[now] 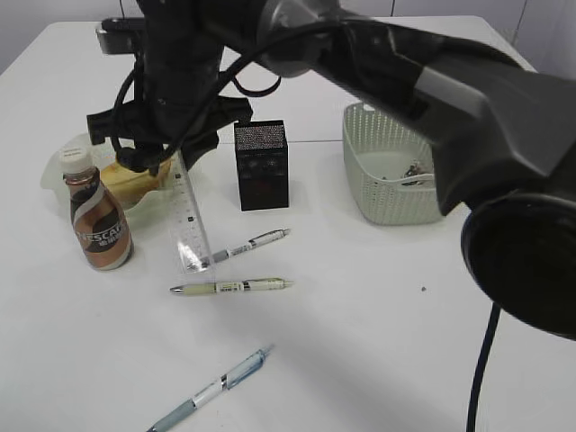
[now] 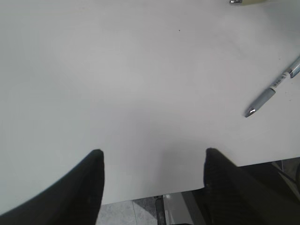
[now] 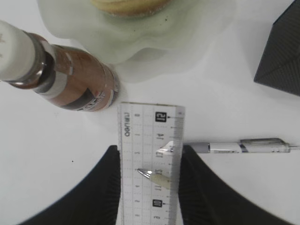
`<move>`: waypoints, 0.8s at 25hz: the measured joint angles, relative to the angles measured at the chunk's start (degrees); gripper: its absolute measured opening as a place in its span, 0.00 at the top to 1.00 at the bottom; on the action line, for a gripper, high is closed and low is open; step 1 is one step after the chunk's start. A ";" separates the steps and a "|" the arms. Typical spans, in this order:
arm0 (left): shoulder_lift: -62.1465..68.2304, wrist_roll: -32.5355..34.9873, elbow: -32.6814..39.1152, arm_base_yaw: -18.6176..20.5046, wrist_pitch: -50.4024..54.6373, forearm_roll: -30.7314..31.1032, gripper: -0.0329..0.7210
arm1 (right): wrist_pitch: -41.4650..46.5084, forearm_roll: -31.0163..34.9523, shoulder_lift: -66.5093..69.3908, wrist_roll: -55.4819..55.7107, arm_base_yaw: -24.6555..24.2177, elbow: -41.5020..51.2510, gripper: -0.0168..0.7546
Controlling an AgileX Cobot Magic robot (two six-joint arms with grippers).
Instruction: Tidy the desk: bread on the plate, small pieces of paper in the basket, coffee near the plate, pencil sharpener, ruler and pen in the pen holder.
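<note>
Here your right hand point(image 3: 150, 187) is closed on the clear ruler point(image 3: 150, 159), which hangs tilted above two pens point(image 1: 232, 286) on the tabletop point(image 1: 378, 342), beside the coffee bottle point(image 1: 97, 220) and the plate point(image 3: 140, 37) with bread point(image 1: 135, 175). Your left hand point(image 2: 152, 187) hovers, fingers apart, holding nothing, near a blue pen point(image 2: 274, 89).

Clear ruler point(image 3: 151, 159) between end effector point(image 3: 149, 187) fingers
</note>
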 joint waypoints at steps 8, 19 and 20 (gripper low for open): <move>0.00 0.00 0.00 0.00 0.00 0.00 0.31 | 0.33 -8.56 -4.91 -4.06 1.98 0.00 0.65; 0.00 0.00 0.00 0.00 0.00 0.00 0.31 | -11.25 -12.35 -11.00 -13.67 2.06 0.00 0.65; 0.00 0.00 0.00 0.00 0.00 0.00 0.31 | -12.70 -13.04 -11.77 -14.52 2.06 0.00 0.65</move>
